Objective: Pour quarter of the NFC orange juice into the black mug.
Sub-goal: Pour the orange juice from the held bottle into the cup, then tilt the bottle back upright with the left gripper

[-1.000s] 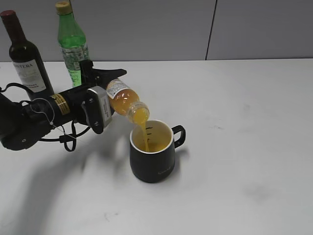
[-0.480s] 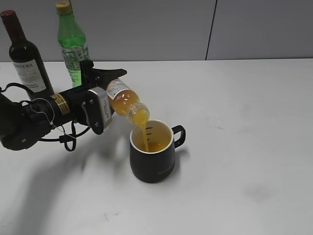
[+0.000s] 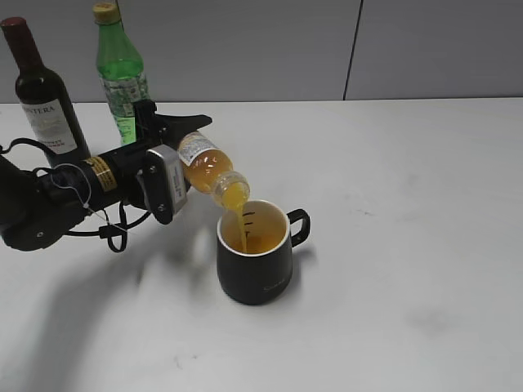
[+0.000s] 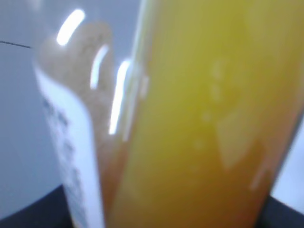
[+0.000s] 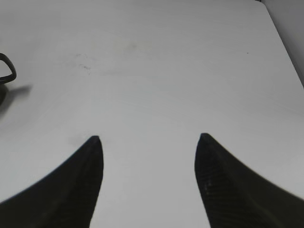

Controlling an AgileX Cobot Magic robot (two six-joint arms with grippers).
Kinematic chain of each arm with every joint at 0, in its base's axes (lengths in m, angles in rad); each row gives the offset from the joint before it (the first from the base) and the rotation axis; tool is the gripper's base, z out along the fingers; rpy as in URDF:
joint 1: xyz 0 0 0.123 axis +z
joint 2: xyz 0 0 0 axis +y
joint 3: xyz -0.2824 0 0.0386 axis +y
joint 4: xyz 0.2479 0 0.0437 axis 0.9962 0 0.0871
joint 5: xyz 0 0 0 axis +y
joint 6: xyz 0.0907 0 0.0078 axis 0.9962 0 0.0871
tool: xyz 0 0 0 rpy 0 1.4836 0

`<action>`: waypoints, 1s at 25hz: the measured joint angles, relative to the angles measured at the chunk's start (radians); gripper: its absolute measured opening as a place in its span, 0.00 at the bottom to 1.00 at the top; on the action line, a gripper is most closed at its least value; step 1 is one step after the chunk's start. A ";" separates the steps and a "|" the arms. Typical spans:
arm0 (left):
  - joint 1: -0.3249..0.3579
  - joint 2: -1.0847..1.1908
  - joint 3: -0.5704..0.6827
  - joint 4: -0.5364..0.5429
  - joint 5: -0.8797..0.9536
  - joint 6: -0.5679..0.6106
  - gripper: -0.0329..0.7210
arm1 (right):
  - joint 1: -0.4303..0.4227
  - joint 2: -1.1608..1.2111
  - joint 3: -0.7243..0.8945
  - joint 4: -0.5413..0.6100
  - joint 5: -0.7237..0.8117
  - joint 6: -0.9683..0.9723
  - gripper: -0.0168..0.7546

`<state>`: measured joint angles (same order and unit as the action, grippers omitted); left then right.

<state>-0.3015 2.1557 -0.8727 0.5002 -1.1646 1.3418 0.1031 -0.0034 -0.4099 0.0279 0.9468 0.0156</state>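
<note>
My left gripper (image 3: 181,140) is shut on the NFC orange juice bottle (image 3: 209,167) and holds it tilted, mouth down to the right, over the black mug (image 3: 255,260). A stream of juice falls from the mouth into the mug, which holds orange liquid. The mug stands upright with its handle to the right. The bottle fills the left wrist view (image 4: 199,123), blurred. My right gripper (image 5: 148,138) is open and empty over bare table; it does not show in the exterior view. The mug's handle (image 5: 5,69) shows at the left edge of the right wrist view.
A dark wine bottle (image 3: 45,94) and a taller green plastic bottle (image 3: 121,69) stand at the back left, behind my left arm. The white table (image 3: 409,204) stretches to the right, with a grey wall behind.
</note>
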 joint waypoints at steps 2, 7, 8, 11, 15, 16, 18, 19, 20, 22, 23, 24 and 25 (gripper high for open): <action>0.000 0.000 0.000 0.000 0.000 0.000 0.67 | 0.000 0.000 0.000 0.000 0.000 0.000 0.63; 0.000 0.000 0.000 -0.002 0.000 0.001 0.67 | 0.000 0.000 0.000 0.000 0.000 0.000 0.63; 0.000 0.000 0.000 -0.002 0.000 0.001 0.67 | 0.000 0.000 0.000 0.000 0.000 0.000 0.63; 0.000 0.000 0.000 -0.003 0.000 0.002 0.67 | 0.000 0.000 0.000 0.000 0.000 0.000 0.63; 0.000 0.000 0.000 -0.003 0.000 0.003 0.67 | 0.000 0.000 0.000 0.000 0.000 0.000 0.63; 0.000 0.000 0.000 -0.003 0.000 0.003 0.67 | 0.000 0.000 0.000 0.000 0.000 0.000 0.63; 0.000 0.000 0.000 -0.003 0.000 0.004 0.67 | 0.000 0.000 0.000 0.000 0.000 0.000 0.63; 0.000 0.000 0.000 -0.003 0.000 0.006 0.67 | 0.000 0.000 0.000 0.000 0.000 0.000 0.63; 0.000 0.000 0.000 -0.003 0.000 0.007 0.67 | 0.000 0.000 0.000 0.000 0.000 0.000 0.63; 0.000 0.000 0.000 -0.004 0.000 0.008 0.67 | 0.000 0.000 0.000 0.000 0.000 0.000 0.63; 0.000 0.000 0.000 -0.004 -0.001 0.009 0.67 | 0.000 0.000 0.000 0.000 0.000 0.000 0.63; 0.000 0.000 0.000 -0.004 -0.001 0.010 0.67 | 0.000 0.000 0.000 0.000 0.000 0.000 0.63; 0.000 0.000 0.000 -0.004 -0.001 0.010 0.67 | 0.000 0.000 0.000 0.000 0.000 0.000 0.63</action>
<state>-0.3015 2.1557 -0.8727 0.4965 -1.1654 1.3515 0.1031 -0.0034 -0.4099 0.0279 0.9468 0.0156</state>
